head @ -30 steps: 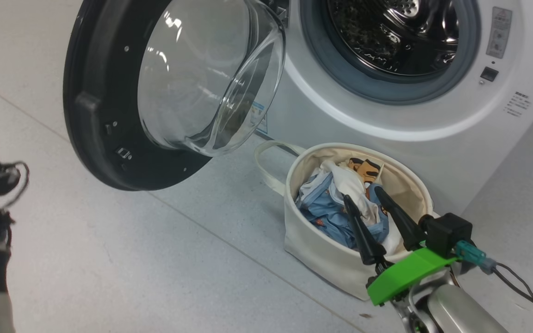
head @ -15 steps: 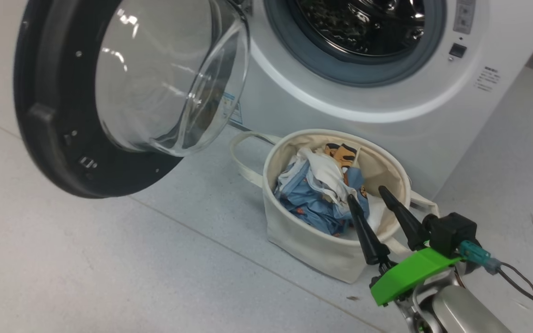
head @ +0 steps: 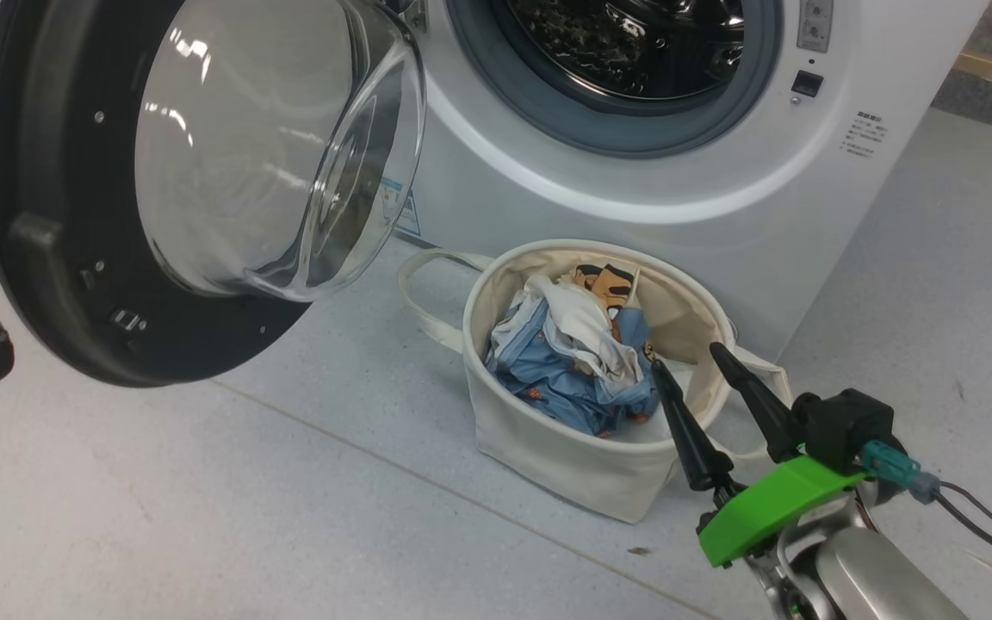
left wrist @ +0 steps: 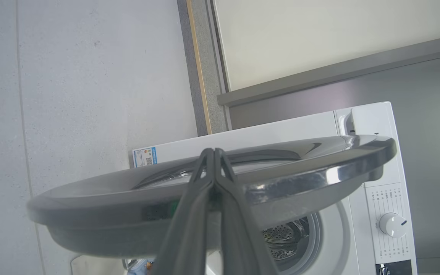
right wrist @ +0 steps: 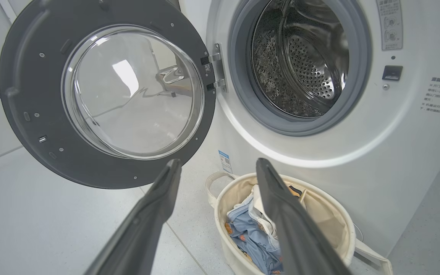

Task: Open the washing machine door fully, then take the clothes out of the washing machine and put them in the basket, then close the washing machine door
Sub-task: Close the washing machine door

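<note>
The washing machine [head: 651,215] stands ahead of and above the right tool [head: 684,355], its porthole uncovered; the visible part of the steel drum shows no fabric. The washing machine door [head: 40,284] hangs swung out on its hinge, up and to the left of that tool, with the glass bowl bulging toward it. The door's free edge lies directly before the left tool [left wrist: 214,152], and the rim runs edge-on across that tool's fingers. The basket [head: 565,465] sits on the floor [head: 246,499] just under the right tool's tips, near the machine's front. The clothes [head: 565,362] are bundled inside it, so closing looks like the step left. The left tool's fingers are pressed together and empty; whether they touch the rim cannot be told. The right tool's fingers stand wide apart and hold nothing. The left arm is much the nearer to the door, and a push from the outer face toward the porthole should serve. The basket appears low enough to sit under the swing.
</note>
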